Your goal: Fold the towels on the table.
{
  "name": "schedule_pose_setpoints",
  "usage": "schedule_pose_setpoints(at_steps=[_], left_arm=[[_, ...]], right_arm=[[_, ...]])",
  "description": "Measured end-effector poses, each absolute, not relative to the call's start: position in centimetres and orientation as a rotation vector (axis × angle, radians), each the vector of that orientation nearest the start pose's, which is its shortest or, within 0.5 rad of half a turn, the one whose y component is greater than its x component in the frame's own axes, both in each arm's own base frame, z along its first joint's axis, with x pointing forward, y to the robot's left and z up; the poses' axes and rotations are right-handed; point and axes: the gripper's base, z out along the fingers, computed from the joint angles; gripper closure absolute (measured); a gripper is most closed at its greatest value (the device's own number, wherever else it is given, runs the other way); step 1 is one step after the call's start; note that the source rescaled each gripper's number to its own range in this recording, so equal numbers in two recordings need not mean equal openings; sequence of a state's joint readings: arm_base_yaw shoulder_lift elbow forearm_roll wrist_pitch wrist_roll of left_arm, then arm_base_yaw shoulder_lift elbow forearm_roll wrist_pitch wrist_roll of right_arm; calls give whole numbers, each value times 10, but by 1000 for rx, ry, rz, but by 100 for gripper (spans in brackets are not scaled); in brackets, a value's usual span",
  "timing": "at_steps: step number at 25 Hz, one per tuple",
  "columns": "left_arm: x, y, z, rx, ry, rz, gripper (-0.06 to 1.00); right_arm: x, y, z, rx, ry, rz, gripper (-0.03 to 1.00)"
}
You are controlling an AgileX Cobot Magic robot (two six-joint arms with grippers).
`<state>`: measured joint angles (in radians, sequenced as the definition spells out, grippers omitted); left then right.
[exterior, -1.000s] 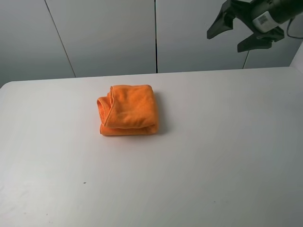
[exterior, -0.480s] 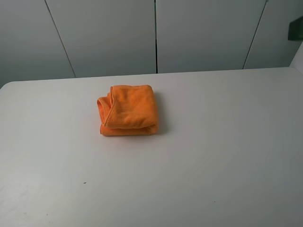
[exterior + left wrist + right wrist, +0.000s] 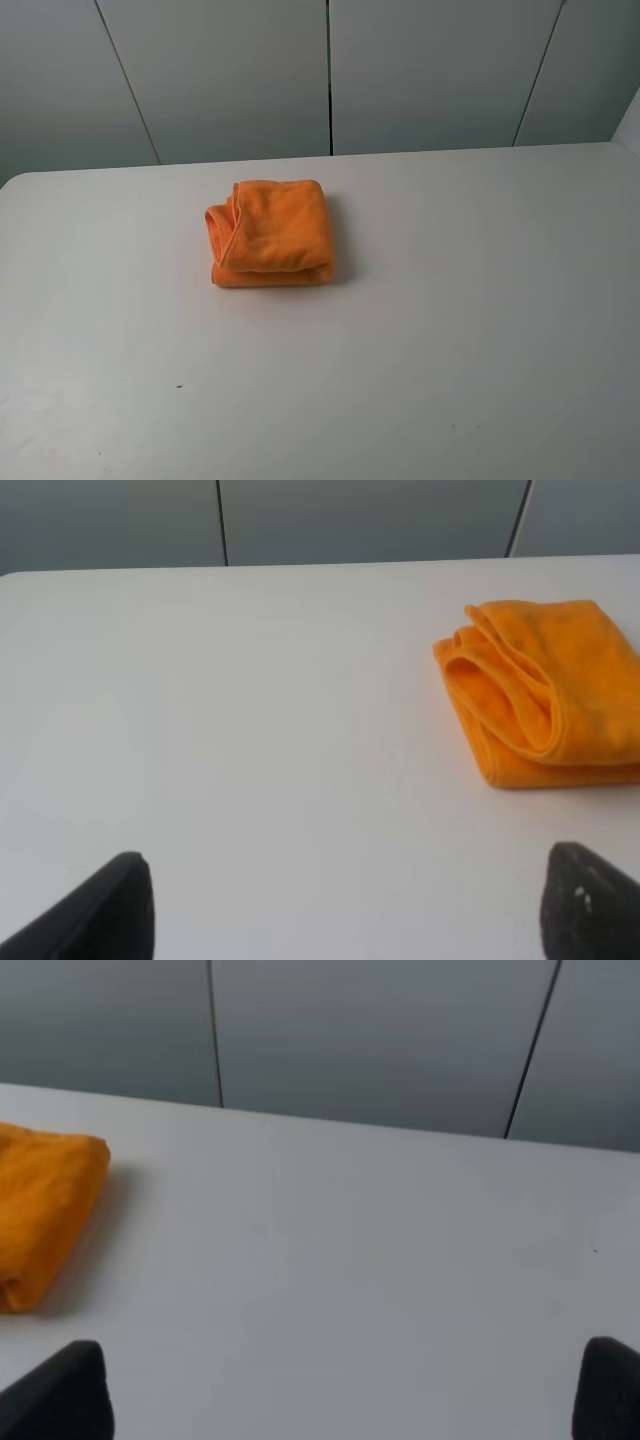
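Both jaws stand spread wide, holding nothing, above the white surface (image 3: 480,300); the folded orange towel (image 3: 272,233) lies left of centre, toward the far edge.

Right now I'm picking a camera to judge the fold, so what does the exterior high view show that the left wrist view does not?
Only the exterior high view shows the whole folded orange towel with bare table on every side, and no arm or claw. Only the left wrist view shows the left claw, its two dark fingertips spread wide apart and holding nothing; there the towel runs off the picture's edge. Both show the towel's layered folded edges, the white table and the grey panelled wall behind.
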<state>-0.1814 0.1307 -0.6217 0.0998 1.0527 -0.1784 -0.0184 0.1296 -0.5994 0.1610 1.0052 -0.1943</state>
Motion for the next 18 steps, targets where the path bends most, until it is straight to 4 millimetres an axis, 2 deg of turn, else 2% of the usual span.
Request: schedule_pose_setpoints(at_steps=[7, 18], left_arm=[[9, 7, 281, 10, 2146, -81, -5], [9, 6, 280, 27, 2151, -76, -5]], right_arm=[[3, 8, 279, -171, 2117, 13, -3], [3, 7, 278, -161, 2125, 2, -3]])
